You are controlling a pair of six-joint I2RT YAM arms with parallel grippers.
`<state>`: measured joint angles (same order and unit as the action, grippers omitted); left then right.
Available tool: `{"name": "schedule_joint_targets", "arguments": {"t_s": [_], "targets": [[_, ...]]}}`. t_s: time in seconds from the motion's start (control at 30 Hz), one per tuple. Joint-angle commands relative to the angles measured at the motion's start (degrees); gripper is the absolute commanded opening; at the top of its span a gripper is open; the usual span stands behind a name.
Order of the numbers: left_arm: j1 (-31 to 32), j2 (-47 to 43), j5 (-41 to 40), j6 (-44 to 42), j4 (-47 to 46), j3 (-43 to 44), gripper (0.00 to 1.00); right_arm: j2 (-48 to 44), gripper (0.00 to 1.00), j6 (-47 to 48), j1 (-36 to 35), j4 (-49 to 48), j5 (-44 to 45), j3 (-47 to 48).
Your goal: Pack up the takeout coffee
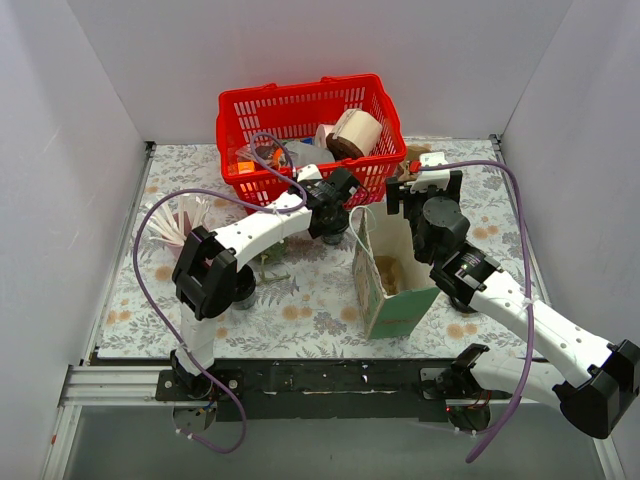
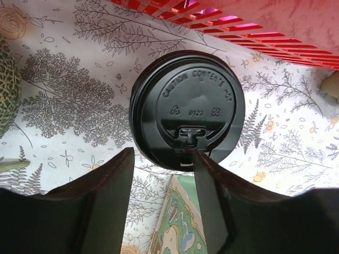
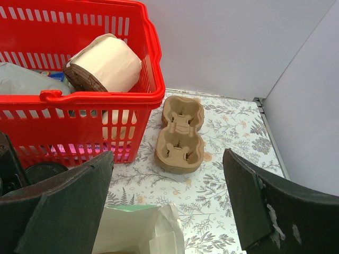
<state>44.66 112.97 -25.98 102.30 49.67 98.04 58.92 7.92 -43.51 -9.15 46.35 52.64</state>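
The takeout coffee cup [image 2: 188, 108], seen from above by its black lid, stands on the floral tablecloth in front of the red basket. My left gripper [image 2: 163, 153] hangs over its near edge, open, with the lid's lower part, the cloth and the bag's rim showing between the fingers. The right fingertip [image 2: 204, 164] overlaps the lid's rim. In the top view the left gripper [image 1: 335, 210] hides the cup. An open green and white paper bag [image 1: 395, 275] stands mid-table. My right gripper [image 3: 168, 156] is wide open and empty above the bag's back edge [image 3: 143, 233], with the cup [image 3: 45, 170] to its left.
The red basket [image 1: 300, 110] at the back holds a paper roll [image 1: 355, 132] and other goods. A brown cardboard cup carrier [image 3: 180, 132] lies right of the basket, ahead of the right gripper. A bunch of thin white sticks stands at the left. White walls enclose the table.
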Motion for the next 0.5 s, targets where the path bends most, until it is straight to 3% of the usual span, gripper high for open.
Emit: {"name": "schedule_joint_targets", "arguments": {"t_s": [0.0, 0.1, 0.3, 0.33, 0.47], "targets": [[-1.42, -0.81, -2.68, -0.78, -3.87, 0.14, 0.56, -1.00, 0.91, 0.34, 0.26, -3.42, 0.68, -0.08], [-1.51, -3.01, -0.83, -2.98, -7.39, -2.76, 0.69, -1.00, 0.91, 0.34, 0.26, -3.42, 0.67, -0.17], [-2.12, -6.18, -1.97, -3.42, -10.21, -6.81, 0.85, -0.91, 0.91, 0.16, 0.35, -3.42, 0.32, -0.08], [-2.39, -6.09, -1.97, -4.56, -10.56, -6.90, 0.96, -1.08, 0.91, 0.16, 0.26, -3.42, 0.41, -0.17], [-3.79, -7.23, 4.33, -14.38, -19.32, -10.31, 0.98, -1.08, 0.91, 0.16, 0.35, -3.33, 0.41, -0.17]]}}
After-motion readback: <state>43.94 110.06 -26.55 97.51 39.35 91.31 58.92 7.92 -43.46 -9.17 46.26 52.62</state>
